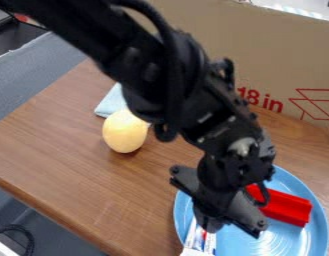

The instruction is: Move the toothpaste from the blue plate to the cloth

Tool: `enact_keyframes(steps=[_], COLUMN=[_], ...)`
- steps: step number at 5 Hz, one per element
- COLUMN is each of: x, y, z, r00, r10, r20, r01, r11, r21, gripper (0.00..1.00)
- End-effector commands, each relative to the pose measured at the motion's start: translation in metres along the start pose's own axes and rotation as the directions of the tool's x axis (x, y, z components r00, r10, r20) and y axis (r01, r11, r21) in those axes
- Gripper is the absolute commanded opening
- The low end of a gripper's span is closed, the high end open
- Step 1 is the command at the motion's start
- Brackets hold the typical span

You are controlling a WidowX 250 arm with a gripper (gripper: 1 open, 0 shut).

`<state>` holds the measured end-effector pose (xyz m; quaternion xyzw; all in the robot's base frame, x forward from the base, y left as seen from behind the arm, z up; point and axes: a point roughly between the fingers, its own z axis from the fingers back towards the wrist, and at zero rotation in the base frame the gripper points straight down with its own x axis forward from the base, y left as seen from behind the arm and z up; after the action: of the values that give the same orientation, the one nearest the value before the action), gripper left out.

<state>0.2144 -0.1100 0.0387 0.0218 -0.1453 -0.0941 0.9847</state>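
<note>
A yellow ball (124, 131) rests on the wooden table (53, 150); cardboard box (280, 60) behind.

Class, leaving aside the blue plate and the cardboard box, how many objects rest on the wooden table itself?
2: the yellow ball beside the arm, and the cloth just behind the ball. The arm may hide others.

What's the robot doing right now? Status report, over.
Gripper empty above the toothpaste, low over the blue plate. Cloth across the table. Yellow ball near the path.
</note>
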Motion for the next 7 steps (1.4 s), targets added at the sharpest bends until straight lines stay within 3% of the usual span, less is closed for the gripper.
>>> enact_keyframes(steps=[1,2,3,4,5,6,7], x=[0.022,0.034,0.045,0.068,0.079,0.084,0.08], y=[-0.002,0.004,0.003,0.001,-0.004,-0.017,-0.015], z=[0.027,0.058,0.067,0.074,0.071,0.064,0.056], r00=[0.995,0.987,0.981,0.979,0.974,0.975,0.966], r10=[0.027,0.045,0.064,0.079,0.137,0.148,0.213], r20=[0.093,0.153,0.182,0.188,0.178,0.164,0.148], r01=[-0.025,-0.043,-0.064,-0.078,-0.138,-0.15,-0.218], r11=[1.0,0.999,0.998,0.997,0.99,0.989,0.976], r21=[-0.018,-0.014,-0.005,-0.012,-0.006,-0.003,0.018], gripper=[0.0,0.0,0.0,0.0,0.0,0.0,0.0])
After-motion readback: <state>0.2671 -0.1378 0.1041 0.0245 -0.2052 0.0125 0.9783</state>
